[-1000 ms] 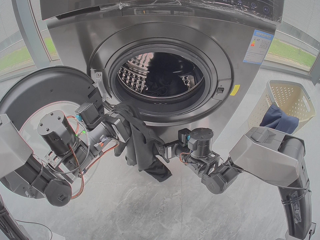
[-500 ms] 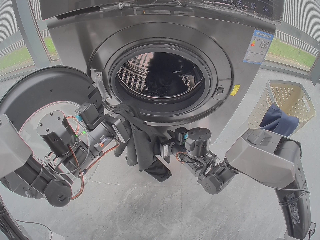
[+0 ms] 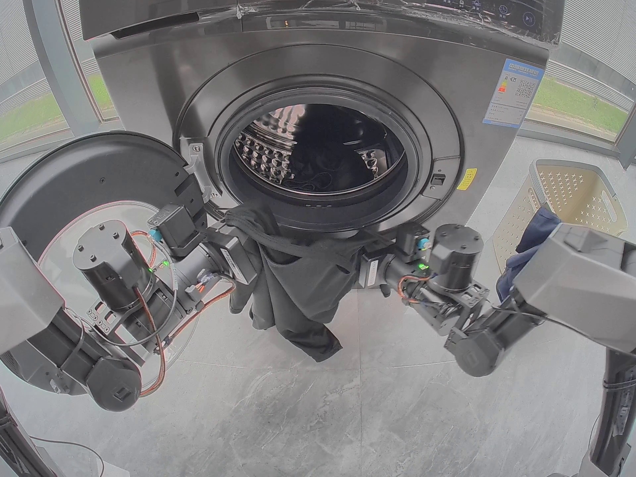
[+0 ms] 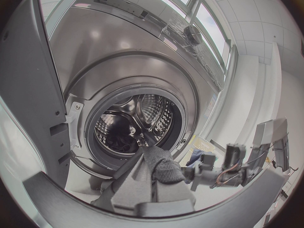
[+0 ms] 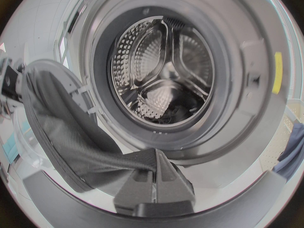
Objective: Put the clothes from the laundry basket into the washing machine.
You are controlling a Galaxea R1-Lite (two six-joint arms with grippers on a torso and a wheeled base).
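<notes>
A dark grey garment point(image 3: 301, 286) hangs stretched between my two grippers just below the washing machine's open drum point(image 3: 318, 150). My left gripper point(image 3: 248, 246) is shut on its left end, and the cloth bunches over those fingers point(image 4: 160, 167). My right gripper point(image 3: 366, 266) is shut on its right end, with the fabric point(image 5: 95, 162) pulled taut from the closed fingertips point(image 5: 155, 171). Dark clothes point(image 5: 172, 106) lie inside the drum. A navy garment point(image 3: 530, 243) hangs over the cream laundry basket point(image 3: 576, 200) at the right.
The round washer door point(image 3: 86, 187) stands swung open at the left, behind my left arm. The grey tiled floor point(image 3: 344, 405) lies open in front of the machine. Windows run behind the washer on both sides.
My right gripper has pulled its end of the dark garment rightward and upward, spreading the cloth just below the drum opening. The left arm has stayed put.
</notes>
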